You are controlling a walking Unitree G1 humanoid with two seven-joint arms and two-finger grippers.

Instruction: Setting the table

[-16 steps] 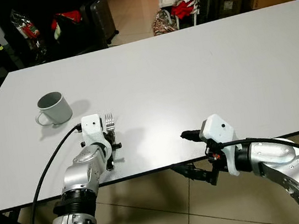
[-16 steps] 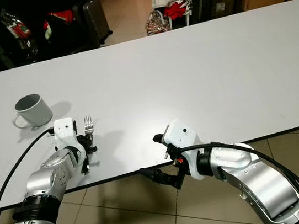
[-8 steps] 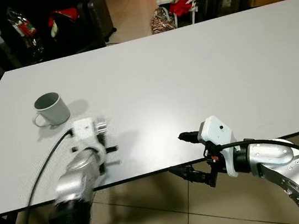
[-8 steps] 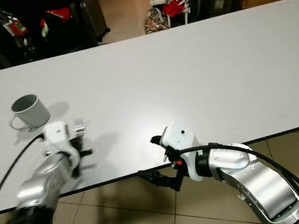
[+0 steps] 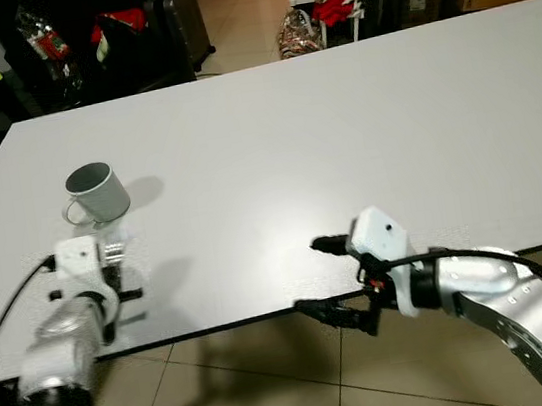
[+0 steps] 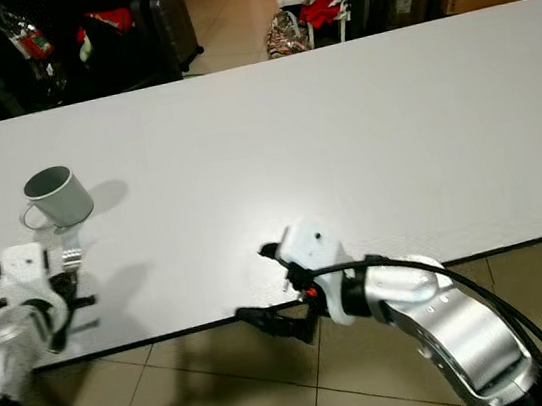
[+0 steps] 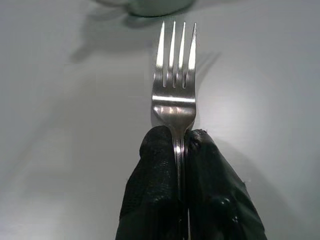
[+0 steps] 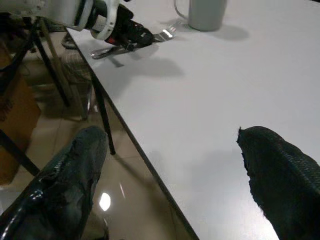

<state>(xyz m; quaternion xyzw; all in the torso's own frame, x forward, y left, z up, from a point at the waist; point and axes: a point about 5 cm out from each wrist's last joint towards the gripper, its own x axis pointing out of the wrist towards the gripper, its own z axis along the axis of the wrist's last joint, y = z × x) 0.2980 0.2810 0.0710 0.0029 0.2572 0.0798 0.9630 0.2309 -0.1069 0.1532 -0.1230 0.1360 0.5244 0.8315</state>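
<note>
My left gripper (image 5: 110, 289) is shut on a silver fork (image 7: 175, 100), gripping its handle just behind the tines. It sits low over the white table (image 5: 342, 132) at the near left edge. The tines (image 5: 113, 251) point toward a grey mug (image 5: 98, 192) standing upright just beyond them. My right gripper (image 5: 327, 278) is open and straddles the table's near edge, with one finger (image 5: 328, 245) above the top and the other (image 5: 339, 315) out past the edge, over the floor. Nothing is between its fingers (image 8: 65, 185).
Beyond the far edge stand a dark suitcase (image 5: 180, 24), bags and a heap of red and white clothes (image 5: 325, 14). Tiled floor (image 5: 276, 384) lies under the near edge. Black table legs (image 8: 50, 65) show below the left corner.
My left gripper has carried the fork leftward along the near edge, ending just in front of the mug. The right gripper has shifted slightly left along the edge.
</note>
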